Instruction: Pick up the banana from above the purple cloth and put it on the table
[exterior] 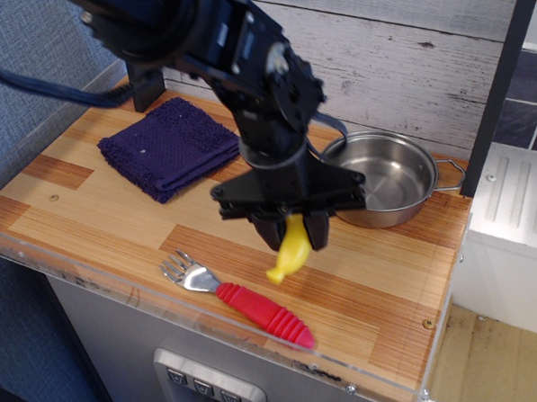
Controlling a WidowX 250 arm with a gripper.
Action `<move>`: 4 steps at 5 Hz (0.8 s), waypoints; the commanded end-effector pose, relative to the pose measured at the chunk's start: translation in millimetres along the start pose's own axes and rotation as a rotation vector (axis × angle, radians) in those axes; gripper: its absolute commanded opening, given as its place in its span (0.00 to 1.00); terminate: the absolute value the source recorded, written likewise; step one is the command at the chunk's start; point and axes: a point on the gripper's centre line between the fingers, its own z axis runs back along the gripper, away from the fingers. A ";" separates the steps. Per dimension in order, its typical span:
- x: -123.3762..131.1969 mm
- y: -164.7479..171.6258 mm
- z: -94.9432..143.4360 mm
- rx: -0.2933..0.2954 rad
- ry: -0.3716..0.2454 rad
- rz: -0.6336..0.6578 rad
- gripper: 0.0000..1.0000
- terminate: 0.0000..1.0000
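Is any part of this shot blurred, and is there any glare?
In the only view, the upper arm, gripper and banana are slightly motion-blurred; the fork looks sharp; soft highlights sit in the steel pot, no harsh glare.

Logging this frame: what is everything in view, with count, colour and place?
banana: one, yellow, hanging tip-down from the gripper above bare wood, just behind the fork
purple cloth: one, dark purple-blue, folded, back left of the table, nothing on it
table: one, striped light and reddish-brown wood, clear front edge
fork: one, silver tines with red handle, lying near the front edge
pot: one, steel, empty, two handles, back right of the table, partly hidden by the arm
wall: grey-white planks behind the table
gripper: one, black, shut on the banana's upper end, over the table's middle
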 end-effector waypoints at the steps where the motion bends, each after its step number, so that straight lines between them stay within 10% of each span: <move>1: -4.8 -12.4 -20.7 0.008 0.006 -0.024 0.00 0.00; 2: -6.0 -16.3 -26.2 0.024 0.003 -0.038 0.00 0.00; 3: -4.9 -15.3 -27.5 0.036 0.007 0.009 1.00 0.00; 4: -0.9 -8.9 -23.6 0.034 -0.012 0.020 1.00 0.00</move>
